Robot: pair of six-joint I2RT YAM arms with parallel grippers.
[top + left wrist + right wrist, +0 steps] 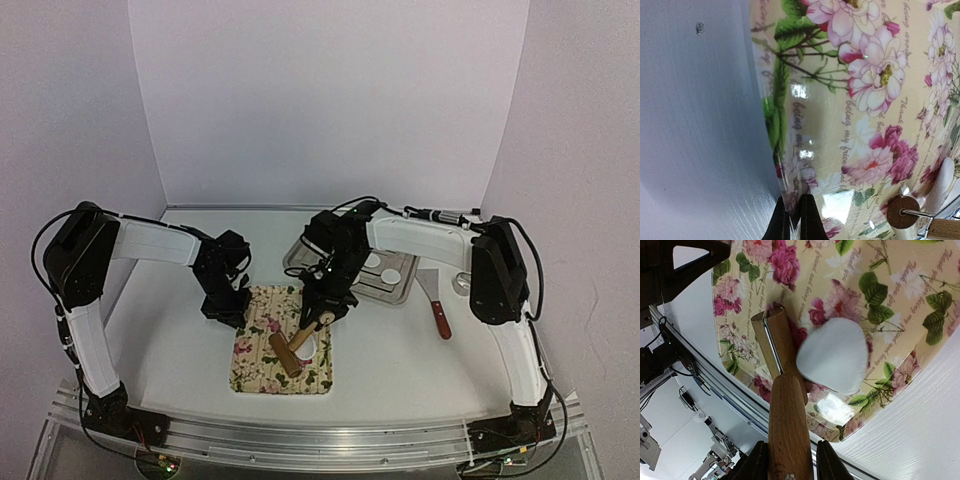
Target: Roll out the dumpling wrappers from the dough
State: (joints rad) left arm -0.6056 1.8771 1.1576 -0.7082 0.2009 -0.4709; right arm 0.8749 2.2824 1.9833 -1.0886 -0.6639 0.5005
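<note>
Your right fingers (756, 464) clamp the brown wooden rolling pin (787, 415) against a flat white dumpling wrapper (832, 355) on the floral mat (900, 285); your left fingers (812, 222) sit together at its edge.

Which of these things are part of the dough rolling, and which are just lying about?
In use: wooden rolling pin in the right gripper; flat white dough round; flowered mat, pinched by the left gripper.
Lying about: metal tray; wooden-handled metal scraper; small metal ring.
</note>
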